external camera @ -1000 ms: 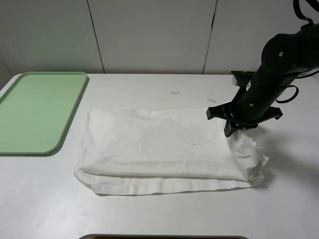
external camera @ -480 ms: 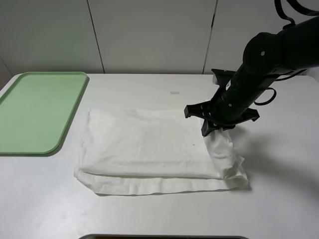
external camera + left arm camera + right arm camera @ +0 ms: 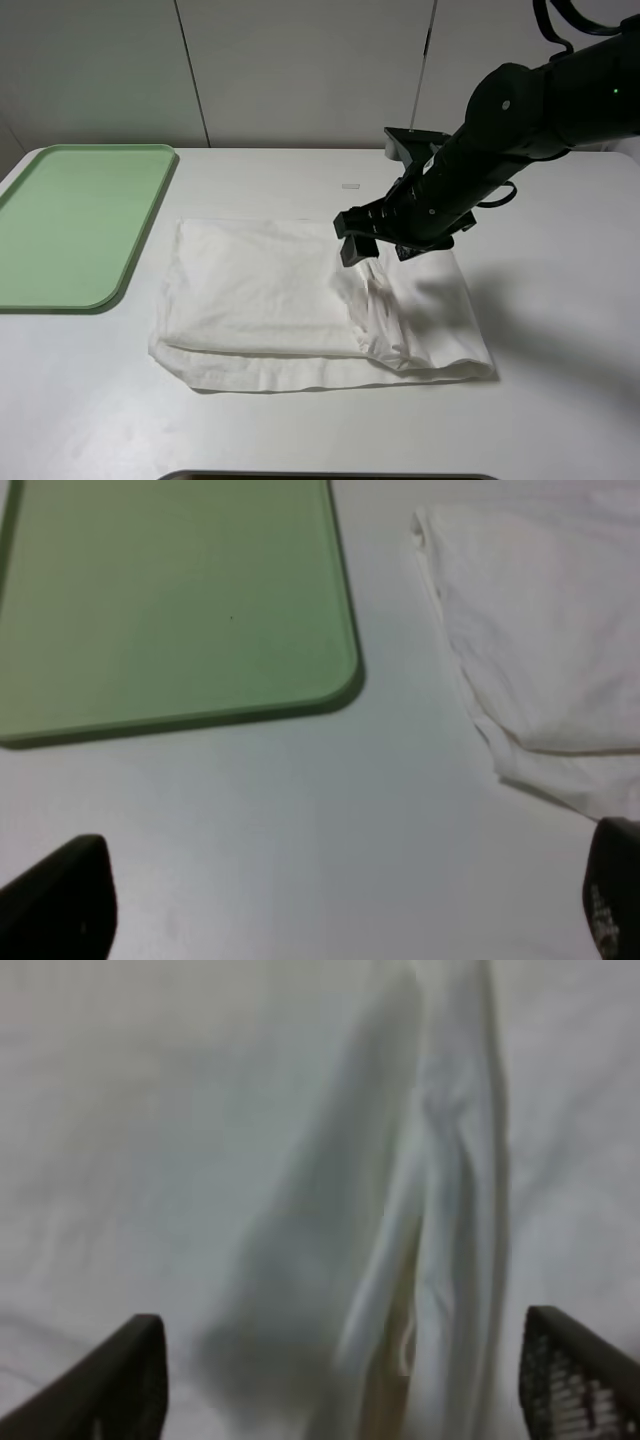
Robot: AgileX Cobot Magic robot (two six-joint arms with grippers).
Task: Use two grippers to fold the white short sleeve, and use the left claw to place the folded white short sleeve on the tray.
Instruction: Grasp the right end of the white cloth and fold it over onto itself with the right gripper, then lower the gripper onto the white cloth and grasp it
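The white short sleeve [image 3: 260,290] lies flat in the middle of the table, folded into a wide band, with its right end turned over to the left. The turned end makes a rumpled ridge [image 3: 378,310]. My right gripper [image 3: 377,249] hovers just above that ridge with its jaws wide apart and nothing in them. The right wrist view shows the ridge [image 3: 440,1210] below the open right gripper [image 3: 345,1390]. The left gripper [image 3: 335,910] is open above bare table, near a corner of the green tray [image 3: 170,600] and the shirt's edge [image 3: 540,630]. The tray [image 3: 75,220] holds nothing.
A small white tape strip [image 3: 350,186] lies on the table behind the shirt. White wall panels stand close behind the table's far edge. The right arm [image 3: 540,100] reaches in from the upper right. A dark strip [image 3: 330,476] shows at the near edge.
The right gripper carried the shirt's right end leftwards over the shirt, then opened and let it drop. The left gripper has stayed open.
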